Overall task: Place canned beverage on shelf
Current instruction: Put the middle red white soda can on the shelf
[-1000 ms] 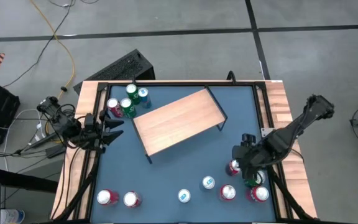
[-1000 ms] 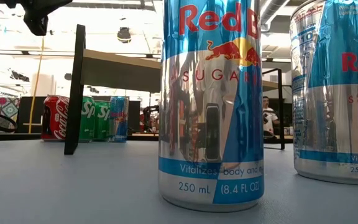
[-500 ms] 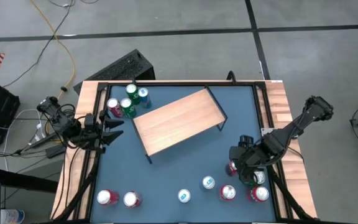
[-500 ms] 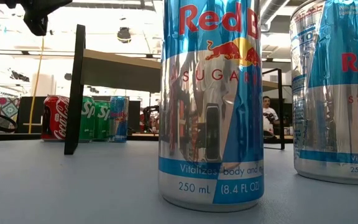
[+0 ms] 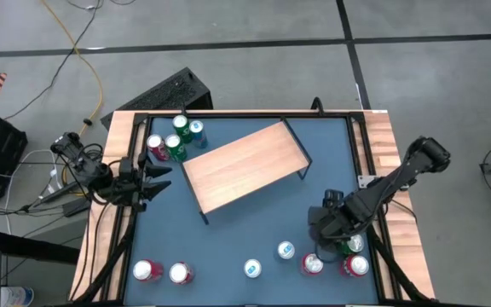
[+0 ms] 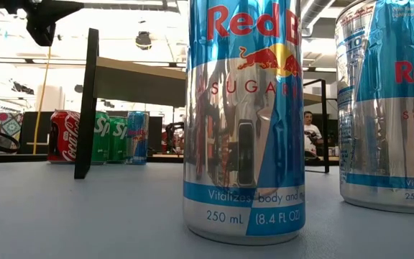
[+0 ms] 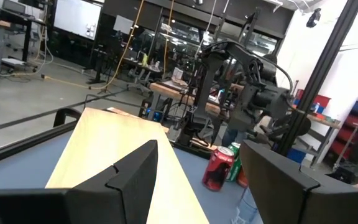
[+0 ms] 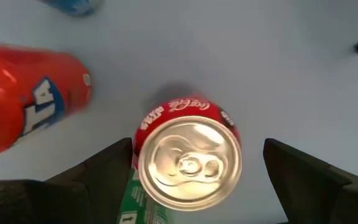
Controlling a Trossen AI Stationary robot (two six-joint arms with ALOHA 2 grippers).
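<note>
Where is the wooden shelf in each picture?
High view: the shelf sits slantwise in the middle of the table.
Low view: it stands behind the big can, seen edge-on.
Left wrist view: its light board lies just past the left tool.
Right wrist view: its board is not in it.
Shared landmark: the blue table.

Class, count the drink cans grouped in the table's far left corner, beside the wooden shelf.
4, clustered: a red can leftmost, a green can beside it, a second green can behind, a blue can rightmost. None seems hidden.
</note>
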